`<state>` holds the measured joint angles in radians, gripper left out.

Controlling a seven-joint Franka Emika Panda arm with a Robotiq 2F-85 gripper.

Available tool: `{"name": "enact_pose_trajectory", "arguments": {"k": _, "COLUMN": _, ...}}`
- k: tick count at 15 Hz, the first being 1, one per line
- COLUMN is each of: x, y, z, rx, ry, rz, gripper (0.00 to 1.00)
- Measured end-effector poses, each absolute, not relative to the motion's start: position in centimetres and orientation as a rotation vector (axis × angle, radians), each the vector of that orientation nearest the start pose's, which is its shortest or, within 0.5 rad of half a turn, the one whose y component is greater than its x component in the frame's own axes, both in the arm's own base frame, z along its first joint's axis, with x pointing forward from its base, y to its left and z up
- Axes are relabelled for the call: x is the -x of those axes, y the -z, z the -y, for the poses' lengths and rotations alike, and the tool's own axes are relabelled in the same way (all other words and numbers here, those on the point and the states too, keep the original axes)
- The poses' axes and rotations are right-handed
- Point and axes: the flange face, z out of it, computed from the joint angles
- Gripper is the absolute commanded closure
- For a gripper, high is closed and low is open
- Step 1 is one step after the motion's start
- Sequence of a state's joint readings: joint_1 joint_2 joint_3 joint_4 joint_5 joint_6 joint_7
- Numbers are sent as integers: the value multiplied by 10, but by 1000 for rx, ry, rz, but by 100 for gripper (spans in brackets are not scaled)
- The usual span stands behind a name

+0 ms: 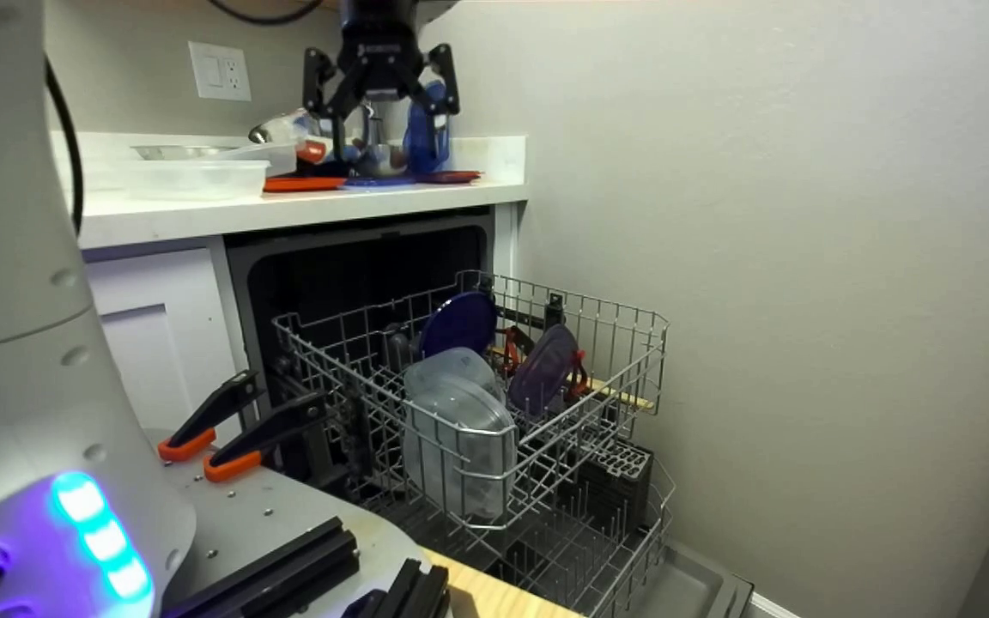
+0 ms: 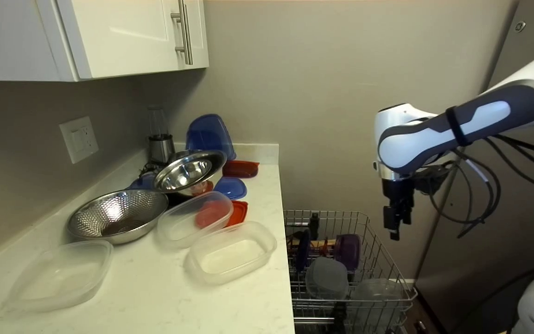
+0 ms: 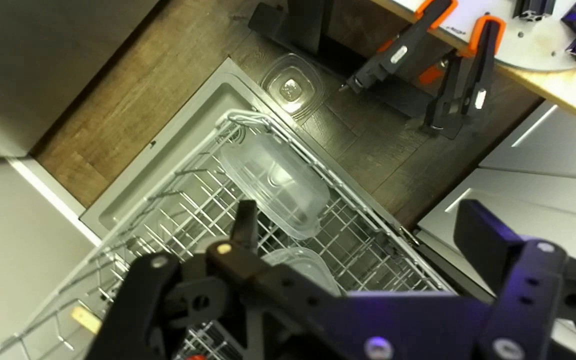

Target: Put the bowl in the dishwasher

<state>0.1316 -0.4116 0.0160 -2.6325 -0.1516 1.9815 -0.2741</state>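
Observation:
The pale grey-blue bowl (image 1: 453,365) rests tilted in the upper wire rack (image 1: 580,296) of the dishwasher (image 1: 357,266), whose rack is pulled out from its dark cavity. The larger grey tub-shaped container (image 1: 460,442) stands beside it and partly hides it. The bowl also shows in the other-angle exterior view (image 2: 327,278) and in the wrist view (image 3: 305,265), where my gripper's linkage covers part of it. My gripper (image 1: 387,142) is open with nothing between its fingers, and is high above the rack. It also shows in an exterior view (image 2: 396,227) and in the wrist view (image 3: 363,215).
A dark blue rounded object (image 1: 458,324) and a purple bowl (image 1: 544,369) stand in the rack. The counter (image 2: 165,297) holds clear containers (image 2: 232,253), a colander (image 2: 118,215), metal bowls and lids. Orange-tipped clamps (image 1: 233,463) grip the base table. A clear container (image 3: 293,85) lies on the floor.

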Motion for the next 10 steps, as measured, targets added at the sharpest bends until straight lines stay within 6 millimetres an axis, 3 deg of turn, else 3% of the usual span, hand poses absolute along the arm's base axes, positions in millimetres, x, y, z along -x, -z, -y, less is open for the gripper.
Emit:
{"name": "enact_pose_trajectory", "arguments": {"k": 5, "x": -401, "y": -334, "z": -158, "rx": 3126, "ry": -422, "rz": 1044, "gripper": 0}}
{"name": "enact_pose_trajectory", "arguments": {"k": 8, "x": -425, "y": -325, "z": -208, "rx": 3143, "ry": -332, "rz": 993, "gripper": 0}}
{"name": "enact_pose_trajectory", "arguments": {"k": 10, "x": -438, "y": -321, "z": -234, "rx": 3160, "ry": -300, "rz": 851, "gripper": 0}}
